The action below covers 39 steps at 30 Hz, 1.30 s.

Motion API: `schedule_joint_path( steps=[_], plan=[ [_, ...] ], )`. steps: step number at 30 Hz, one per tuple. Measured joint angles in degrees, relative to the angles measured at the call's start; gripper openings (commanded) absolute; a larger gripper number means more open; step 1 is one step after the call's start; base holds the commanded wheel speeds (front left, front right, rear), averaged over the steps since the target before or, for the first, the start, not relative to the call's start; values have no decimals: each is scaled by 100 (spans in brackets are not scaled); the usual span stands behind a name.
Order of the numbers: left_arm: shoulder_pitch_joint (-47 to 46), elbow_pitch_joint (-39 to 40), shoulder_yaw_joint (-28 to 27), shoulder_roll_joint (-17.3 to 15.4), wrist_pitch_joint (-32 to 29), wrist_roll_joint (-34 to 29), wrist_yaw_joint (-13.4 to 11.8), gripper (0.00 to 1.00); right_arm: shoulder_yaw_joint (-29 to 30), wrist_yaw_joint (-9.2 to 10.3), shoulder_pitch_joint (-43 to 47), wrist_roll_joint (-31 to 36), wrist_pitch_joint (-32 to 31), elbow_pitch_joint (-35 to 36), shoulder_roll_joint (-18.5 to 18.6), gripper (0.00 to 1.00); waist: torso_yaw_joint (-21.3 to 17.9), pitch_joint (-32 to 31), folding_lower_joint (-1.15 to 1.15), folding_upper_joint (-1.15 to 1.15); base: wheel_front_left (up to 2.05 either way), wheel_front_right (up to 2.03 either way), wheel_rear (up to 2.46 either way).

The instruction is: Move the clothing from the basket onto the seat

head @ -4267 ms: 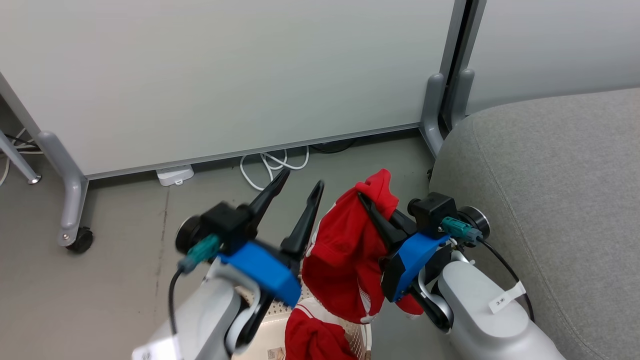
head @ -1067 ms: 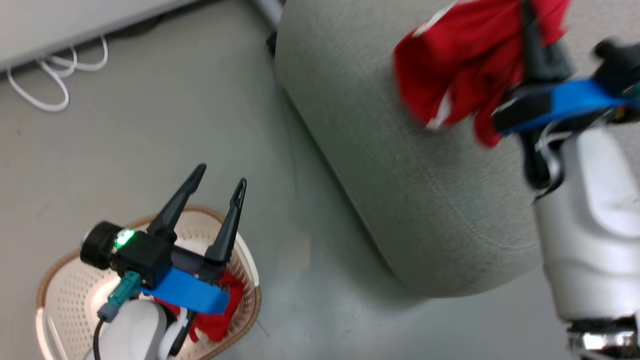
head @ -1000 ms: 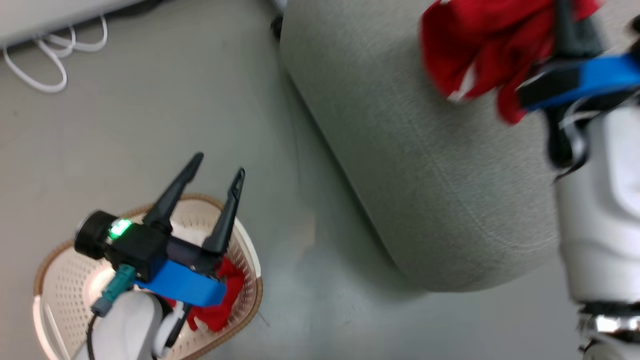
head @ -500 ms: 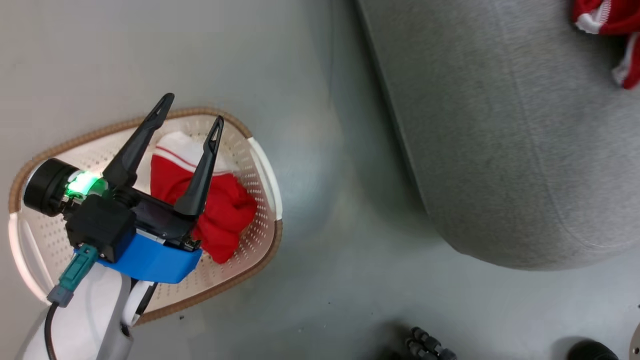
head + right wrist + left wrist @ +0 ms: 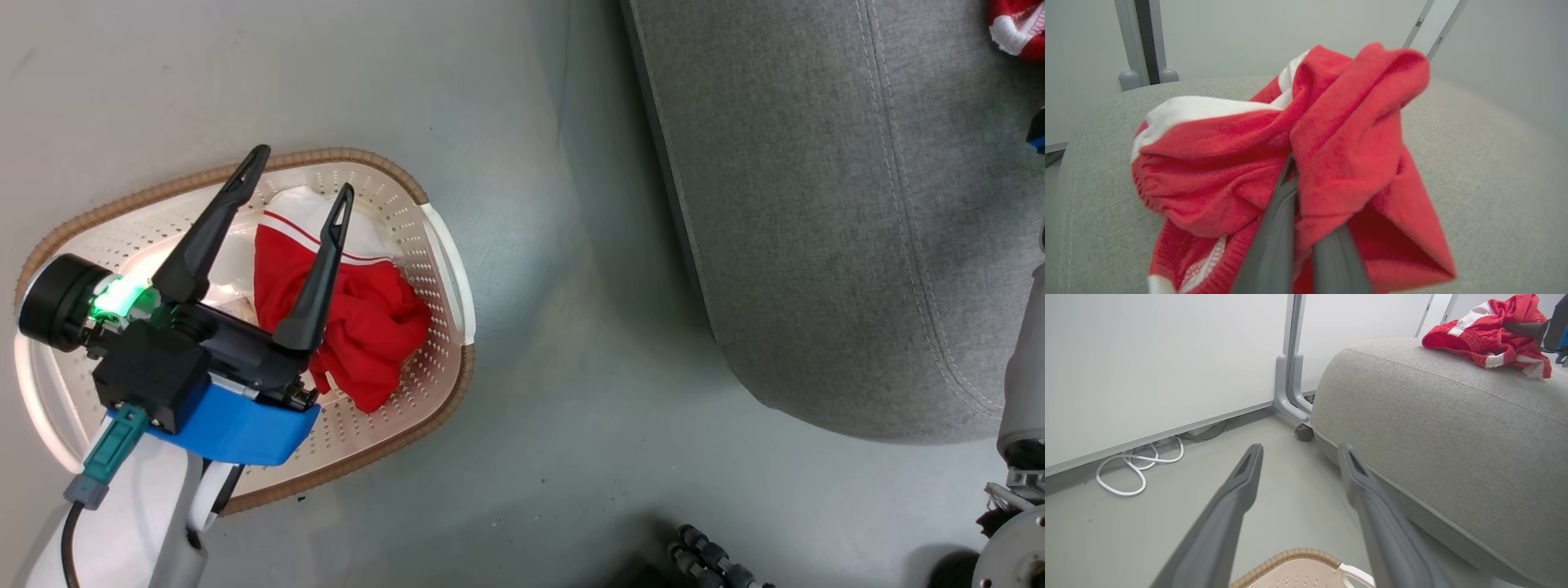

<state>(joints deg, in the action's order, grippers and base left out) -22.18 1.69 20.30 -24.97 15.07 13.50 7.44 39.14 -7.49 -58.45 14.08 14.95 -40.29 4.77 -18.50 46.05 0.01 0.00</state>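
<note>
One piece of the red-and-white clothing (image 5: 351, 327) lies crumpled in the cream basket (image 5: 445, 245) on the floor. My left gripper (image 5: 302, 171) hovers over it, open and empty, its fingers (image 5: 1241, 486) pointing past the basket rim (image 5: 1298, 555) toward the grey seat (image 5: 1433, 428). The other red garment (image 5: 1331, 147) sits bunched on top of the seat (image 5: 1486, 171), with my right gripper (image 5: 1292, 163) shut on a fold of it. From the left wrist view that garment (image 5: 1478, 335) rests on the seat's far top. One corner of that garment (image 5: 1016, 28) reaches the head view's upper right.
A white partition panel on a grey wheeled leg (image 5: 1290, 388) stands behind the seat, with a looped white cable (image 5: 1126, 473) on the floor beneath it. Bare grey floor (image 5: 571, 367) separates basket and seat. My right forearm (image 5: 1024, 367) runs along the right edge.
The head camera has tilted down, so the picture has shifted. My right gripper carried its garment further over the seat and mostly out of the head view. The left gripper stays open above the basket.
</note>
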Motion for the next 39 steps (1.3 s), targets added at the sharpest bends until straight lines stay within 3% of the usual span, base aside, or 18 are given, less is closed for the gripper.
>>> schedule_joint_path(
  steps=[4, 5, 6, 24, 39],
  plan=[
    [-26, -32, 57, 19, 0, -20, 0, 100, 41, 0, -4, 162, 2, 124, -91, 0, 3, -44, 0, 0, 0, 0, 0],
    [-26, -53, 74, 20, 0, -23, 0, 100, 44, 0, 2, 189, 2, 138, -103, 43, 11, -58, 0, 0, 0, 0, 0],
    [-27, -66, 80, 25, 0, -22, 0, 100, 36, 0, 8, 235, 1, 165, -111, 100, 20, -71, 0, 0, 0, 0, 0],
    [-2, -488, 77, 432, 0, 175, 0, 100, -333, 0, 737, 218, -339, 275, 9, 100, 170, -924, -1, 0, 0, 0, 0],
    [573, -1233, -238, 1406, 0, 336, 0, 100, -745, 0, 1802, -26, -192, 426, 156, 100, 478, -2495, -2, 0, 0, 0, 0]
  ],
)
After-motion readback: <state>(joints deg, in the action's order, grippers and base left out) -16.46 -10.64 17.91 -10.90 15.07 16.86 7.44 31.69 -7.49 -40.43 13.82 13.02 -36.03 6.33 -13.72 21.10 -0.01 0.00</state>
